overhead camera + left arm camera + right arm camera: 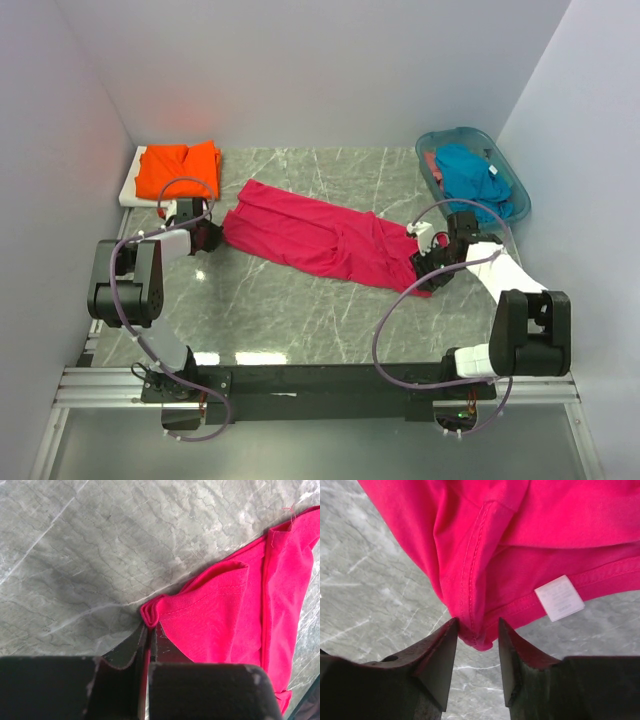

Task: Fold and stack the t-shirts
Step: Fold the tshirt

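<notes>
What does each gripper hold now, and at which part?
The left gripper pinches the magenta shirt at a bunched hemmed edge. The right gripper only straddles a fold near the white label, jaws open.

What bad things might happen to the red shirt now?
The left hand pinches only the very edge of the red shirt, so a tug might pull it free. The right hand is open around a fold near the white label; it might grab too little. The cloth is bunched there, so the fold may come out crooked.
</notes>
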Controlling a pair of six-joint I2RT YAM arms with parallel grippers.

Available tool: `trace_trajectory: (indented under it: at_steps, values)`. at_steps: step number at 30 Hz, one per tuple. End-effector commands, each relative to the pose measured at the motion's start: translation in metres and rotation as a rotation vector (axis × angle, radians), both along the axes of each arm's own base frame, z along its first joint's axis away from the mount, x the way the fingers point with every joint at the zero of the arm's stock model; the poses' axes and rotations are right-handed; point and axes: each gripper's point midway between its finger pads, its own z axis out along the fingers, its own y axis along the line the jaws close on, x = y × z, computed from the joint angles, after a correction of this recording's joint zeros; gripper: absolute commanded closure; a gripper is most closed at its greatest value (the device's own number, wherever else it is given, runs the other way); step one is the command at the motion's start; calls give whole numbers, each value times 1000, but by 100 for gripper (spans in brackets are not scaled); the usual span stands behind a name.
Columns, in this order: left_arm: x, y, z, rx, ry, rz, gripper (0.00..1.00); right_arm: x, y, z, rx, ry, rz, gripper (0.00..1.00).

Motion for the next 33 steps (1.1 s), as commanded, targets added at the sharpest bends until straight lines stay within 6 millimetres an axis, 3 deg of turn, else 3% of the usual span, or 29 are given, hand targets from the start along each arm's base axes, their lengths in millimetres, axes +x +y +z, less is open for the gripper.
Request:
trace_trajectory:
  at_steps: [1,9,10,18,24,28,33]
  values:
    - [-10,4,-3,19,26,-10,99,-2,-1,-3,-14,2,11,57]
    - [-16,7,4,38,17,-4,99,-7,-16,1,-76,-29,-5,96]
    - [-18,19,4,38,19,27,99,-8,-22,2,-88,-35,-27,98]
    - [-29,38,16,58,-5,80,99,-11,-54,0,-123,-26,-86,100]
    - [-39,33,19,37,-9,60,99,-24,-56,-1,-115,9,-52,100]
    - [-58,28,21,24,-27,46,99,-32,-61,0,-123,16,-47,100]
    - [-79,25,49,26,-111,40,99,-43,-66,4,-135,22,-37,100]
